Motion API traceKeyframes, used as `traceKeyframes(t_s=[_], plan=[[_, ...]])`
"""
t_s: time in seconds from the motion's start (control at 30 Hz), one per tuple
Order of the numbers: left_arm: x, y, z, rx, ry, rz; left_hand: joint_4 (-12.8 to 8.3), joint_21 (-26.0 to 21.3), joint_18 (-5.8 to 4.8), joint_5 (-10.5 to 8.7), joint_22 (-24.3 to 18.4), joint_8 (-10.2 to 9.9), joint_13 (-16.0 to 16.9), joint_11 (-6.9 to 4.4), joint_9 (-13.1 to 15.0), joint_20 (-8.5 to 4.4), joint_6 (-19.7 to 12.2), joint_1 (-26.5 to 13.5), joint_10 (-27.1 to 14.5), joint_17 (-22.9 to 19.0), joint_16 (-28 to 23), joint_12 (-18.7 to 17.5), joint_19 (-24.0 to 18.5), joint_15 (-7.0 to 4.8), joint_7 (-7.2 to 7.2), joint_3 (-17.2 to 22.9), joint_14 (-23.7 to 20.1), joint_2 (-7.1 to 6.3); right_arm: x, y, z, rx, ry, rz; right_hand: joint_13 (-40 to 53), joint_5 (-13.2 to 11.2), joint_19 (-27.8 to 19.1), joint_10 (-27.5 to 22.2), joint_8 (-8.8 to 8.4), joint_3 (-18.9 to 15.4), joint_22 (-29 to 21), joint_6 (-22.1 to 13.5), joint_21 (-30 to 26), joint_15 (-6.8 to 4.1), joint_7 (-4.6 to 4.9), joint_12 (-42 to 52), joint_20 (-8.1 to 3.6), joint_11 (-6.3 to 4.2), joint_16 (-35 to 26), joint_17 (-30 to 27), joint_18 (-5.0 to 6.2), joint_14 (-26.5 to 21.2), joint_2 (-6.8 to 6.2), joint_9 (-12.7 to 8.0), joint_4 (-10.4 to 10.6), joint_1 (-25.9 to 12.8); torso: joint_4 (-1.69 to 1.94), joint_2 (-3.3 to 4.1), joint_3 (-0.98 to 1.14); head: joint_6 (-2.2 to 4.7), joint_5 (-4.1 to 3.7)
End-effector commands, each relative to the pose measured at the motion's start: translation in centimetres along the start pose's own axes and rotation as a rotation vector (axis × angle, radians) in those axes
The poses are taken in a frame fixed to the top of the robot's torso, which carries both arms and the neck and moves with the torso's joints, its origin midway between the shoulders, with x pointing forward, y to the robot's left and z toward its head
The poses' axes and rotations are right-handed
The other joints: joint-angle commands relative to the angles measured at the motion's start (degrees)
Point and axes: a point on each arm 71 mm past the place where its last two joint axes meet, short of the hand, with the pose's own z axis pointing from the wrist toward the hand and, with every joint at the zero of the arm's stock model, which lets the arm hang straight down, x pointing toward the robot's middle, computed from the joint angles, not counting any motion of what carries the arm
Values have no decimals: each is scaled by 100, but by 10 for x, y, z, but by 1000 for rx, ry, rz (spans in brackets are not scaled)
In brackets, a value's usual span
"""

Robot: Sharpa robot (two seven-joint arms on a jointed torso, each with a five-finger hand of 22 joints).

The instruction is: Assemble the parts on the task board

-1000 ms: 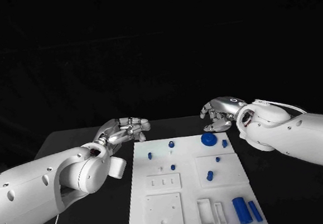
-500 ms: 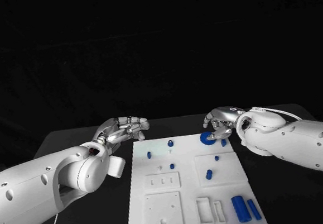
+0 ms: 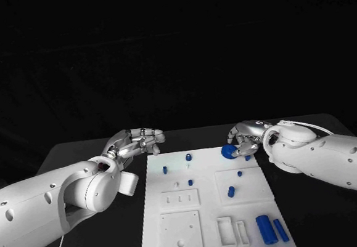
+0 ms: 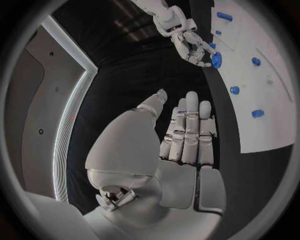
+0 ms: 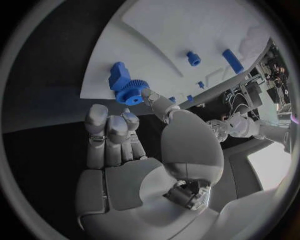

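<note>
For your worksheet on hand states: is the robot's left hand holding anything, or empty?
Empty: the left hand has nothing in its fingers and hovers beside the task board.

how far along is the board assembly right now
Early. Some small blue pegs already stand in the task board. In hand: the right hand touches the blue gear at the board's far right corner; whether it grips it is unclear. The left hand hovers off the board, holding nothing. Left: the blue cylinder and bar lie loose at the near edge.

Task board (image 3: 179, 223) mid-table; gear (image 3: 229, 151) at far right corner; two cylinders (image 3: 272, 230) near right.
</note>
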Motion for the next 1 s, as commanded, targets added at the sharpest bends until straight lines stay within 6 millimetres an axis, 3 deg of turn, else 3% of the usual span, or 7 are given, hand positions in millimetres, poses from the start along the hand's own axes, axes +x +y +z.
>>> traceKeyframes(t_s=[0.03,0.3,1.0], plan=[[1,-2,0,14,8,-2,-14,40,67,21,-8,-30,6,26,1,-25,-21,-65,20,0,19,-33,-6,-12,-21,31,-28,-1,2,0,1,-9,18,-3,8,18,-29,-24,-19,-32,128,-30,41,22,7,26,-30,18,31,12,487,-30,42,1,-4,-50,2,-2,2,-11,-14],[2,-2,0,12,10,-2,-36,43,66,29,-12,-32,9,27,2,-27,-21,-61,21,-1,20,-41,-7,-12,-21,47,-28,0,7,-1,2,-3,33,12,12,23,-40,-24,1,-18,126,-4,69,21,6,41,-31,17,30,41,487,-30,116,12,4,-67,3,1,7,22,7],[3,-2,-1,9,13,-2,-57,47,63,36,-17,-36,13,28,3,-27,-23,-73,22,-2,21,-51,-9,-11,-19,64,-29,0,22,-1,2,8,136,12,3,-47,-97,-47,58,34,120,79,123,-15,-35,43,-23,-22,-4,104,487,-33,275,39,-10,-122,-7,-3,10,-51,30]])
